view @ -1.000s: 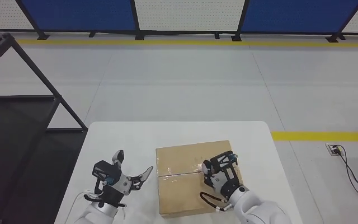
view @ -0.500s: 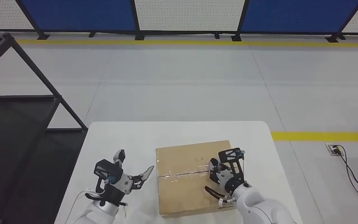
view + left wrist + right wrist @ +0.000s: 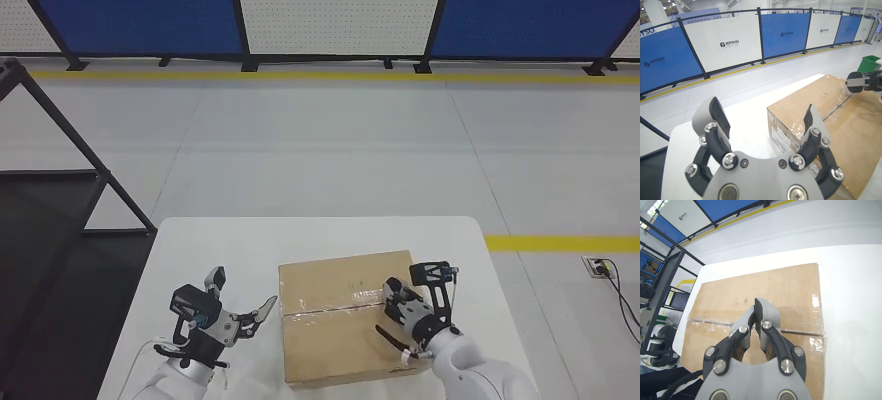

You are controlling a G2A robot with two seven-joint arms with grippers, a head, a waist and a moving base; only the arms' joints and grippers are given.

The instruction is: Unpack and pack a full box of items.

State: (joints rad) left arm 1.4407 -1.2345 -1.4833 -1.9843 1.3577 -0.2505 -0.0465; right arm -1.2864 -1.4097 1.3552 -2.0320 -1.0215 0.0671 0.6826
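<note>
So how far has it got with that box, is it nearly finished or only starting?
Only starting. Done: nothing visible; the cardboard box sits closed on the white table, clear tape across its top seam, no items out. In hand: the right claw is shut just above that seam, while the left claw hangs open beside the box. Left: opening it, unpacking everything, packing again.
</note>
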